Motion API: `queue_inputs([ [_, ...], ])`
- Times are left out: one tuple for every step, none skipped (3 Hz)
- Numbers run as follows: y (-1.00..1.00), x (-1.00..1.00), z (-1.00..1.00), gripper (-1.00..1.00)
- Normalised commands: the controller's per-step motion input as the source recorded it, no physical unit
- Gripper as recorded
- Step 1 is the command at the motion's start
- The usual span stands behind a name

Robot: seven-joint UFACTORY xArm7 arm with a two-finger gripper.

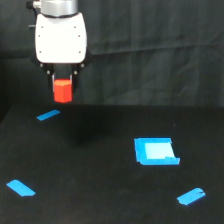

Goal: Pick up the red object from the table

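The red object (63, 90), a small red-orange block, hangs in the air at the upper left of the exterior view, well above the black table (100, 165). My gripper (63, 82), under its white housing, is shut on the block's top part. The short dark fingers (51, 76) show on either side of it. The block's lower half sticks out below the fingers, and a faint shadow lies on the table beneath it.
Blue tape strips lie on the table at the far left (48, 115), near left (21, 188) and near right (191, 196). A blue square patch (156, 151) sits right of centre. A black cloth backdrop (150, 50) hangs behind.
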Motion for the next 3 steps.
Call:
queue_inputs([
  [-0.02,0.00,0.13,-0.99],
  [-0.02,0.00,0.12,-0.99],
  [-0.02,0.00,0.11,-0.99],
])
